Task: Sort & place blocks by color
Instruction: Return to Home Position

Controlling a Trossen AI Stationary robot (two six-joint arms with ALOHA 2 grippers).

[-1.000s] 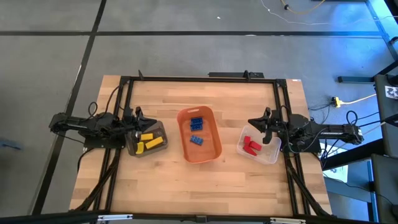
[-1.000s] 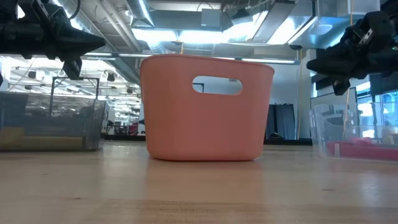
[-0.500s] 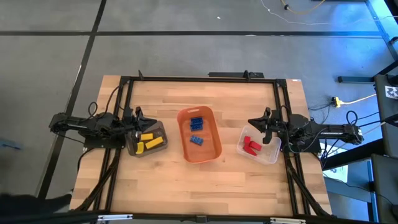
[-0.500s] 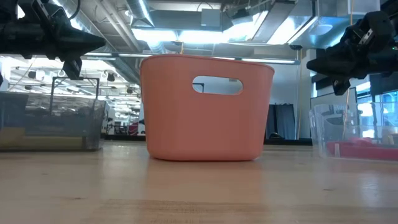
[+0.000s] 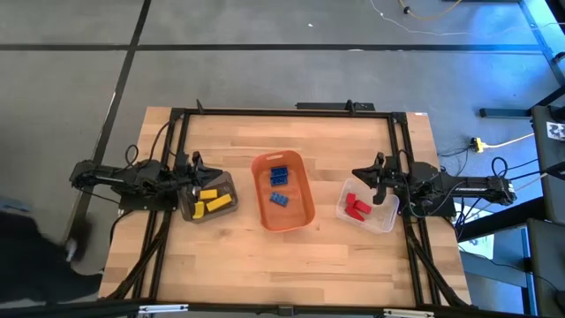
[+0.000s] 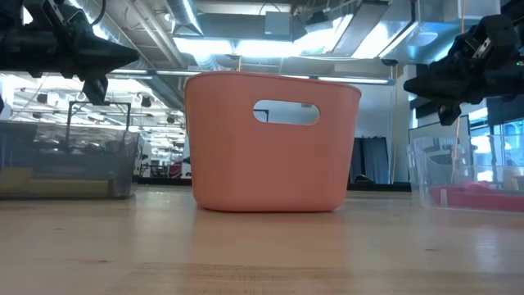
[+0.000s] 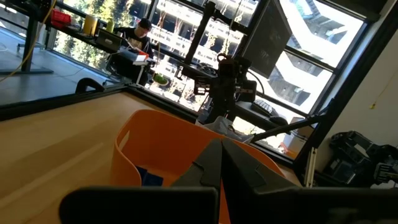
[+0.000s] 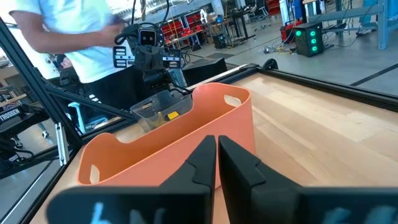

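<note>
Yellow blocks (image 5: 213,201) lie in the dark bin (image 5: 226,185) at the table's left. Blue blocks (image 5: 280,182) lie in the orange tub (image 5: 303,215) in the middle; one blue block (image 7: 148,178) shows in the left wrist view. Red blocks (image 5: 357,208) lie in the clear bin (image 5: 385,220) at the right. My left gripper (image 5: 196,170) hovers shut above the dark bin's far right corner. My right gripper (image 5: 374,177) hovers shut above the clear bin's far edge. Both hold nothing.
A black frame (image 5: 282,111) runs along the table's far, left and right sides. A person in a light shirt (image 8: 74,37) stands beyond the table's left side. The bare wood (image 5: 274,265) lies in front of the three containers.
Neither arm and none of the blocks have moved. A dark figure has come into the high view beside the table's near left corner.
</note>
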